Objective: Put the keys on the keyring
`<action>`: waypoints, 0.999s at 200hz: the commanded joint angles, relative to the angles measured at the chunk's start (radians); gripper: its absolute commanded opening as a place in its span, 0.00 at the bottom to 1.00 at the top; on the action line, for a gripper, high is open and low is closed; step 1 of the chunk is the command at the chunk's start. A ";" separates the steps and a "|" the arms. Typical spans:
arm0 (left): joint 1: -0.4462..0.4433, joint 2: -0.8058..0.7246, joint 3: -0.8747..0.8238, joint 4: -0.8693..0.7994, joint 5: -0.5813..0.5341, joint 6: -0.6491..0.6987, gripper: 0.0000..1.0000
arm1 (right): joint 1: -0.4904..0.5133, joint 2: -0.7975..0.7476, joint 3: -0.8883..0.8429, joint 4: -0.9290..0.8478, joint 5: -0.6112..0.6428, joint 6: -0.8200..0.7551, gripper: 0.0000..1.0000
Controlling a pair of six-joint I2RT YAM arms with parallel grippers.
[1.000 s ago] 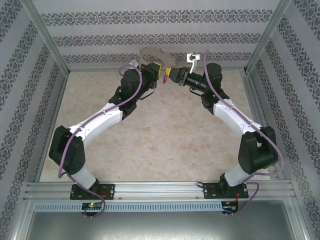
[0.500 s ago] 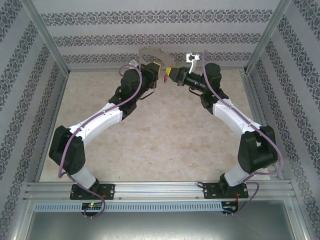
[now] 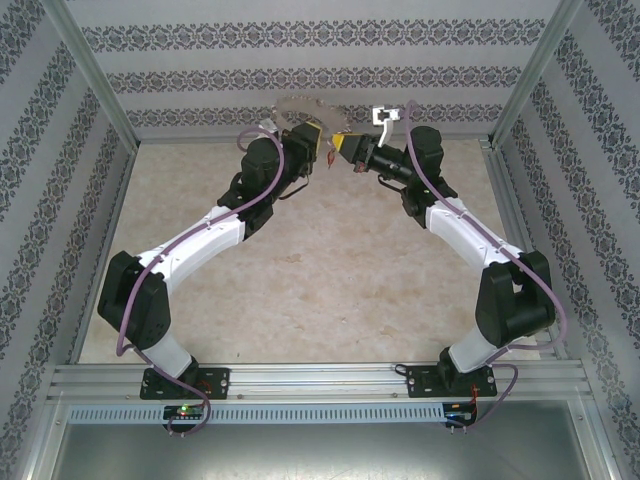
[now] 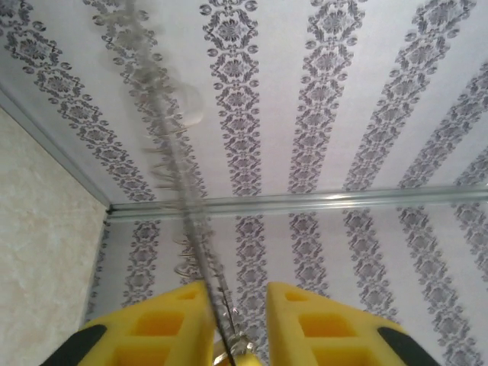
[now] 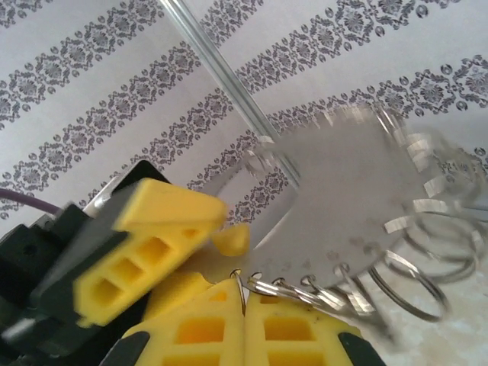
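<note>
While both arms reach for the far edge of the table [image 3: 300,280], you are looking at a job caught midway. On the left, the left gripper [image 4: 236,324] has its yellow fingers [image 4: 164,324] parted. The keyring [image 4: 174,164] runs edge-on through the gap, close against one finger, and looks loose rather than clamped.

At the centre, in the overhead view, the big pale loop stands above the two meeting grippers, held up off the table in front of the back wall [image 3: 300,75]. The small red key [image 3: 328,158] hangs just below them. From this height you cannot tell whether it is already threaded or merely dangling beside the loop.

On the right, the right gripper [image 5: 244,293] has its fingers [image 5: 293,328] pressed flat together. They appear to pinch one of the little wire rings on the loop's rim.

Judging by this, the loop is lifted and steadied and the key has been brought up to it. What seems left is confirming the key sits on the ring, then letting go.

No brand, label or legible writing shows anywhere. The walls carry only grey floral stripes.
</note>
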 commanded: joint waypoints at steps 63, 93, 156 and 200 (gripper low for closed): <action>0.084 -0.164 -0.164 -0.102 0.308 0.514 0.63 | -0.024 -0.024 -0.036 -0.026 0.018 0.039 0.00; 0.084 -0.162 -0.141 -0.144 0.456 0.720 0.62 | -0.022 -0.025 -0.040 -0.056 0.007 0.071 0.00; 0.081 -0.102 -0.196 -0.035 0.567 0.800 0.63 | -0.011 -0.044 -0.030 -0.129 0.009 0.111 0.00; 0.080 -0.050 -0.263 0.120 0.540 0.769 0.64 | 0.006 -0.044 -0.023 -0.129 -0.001 0.161 0.00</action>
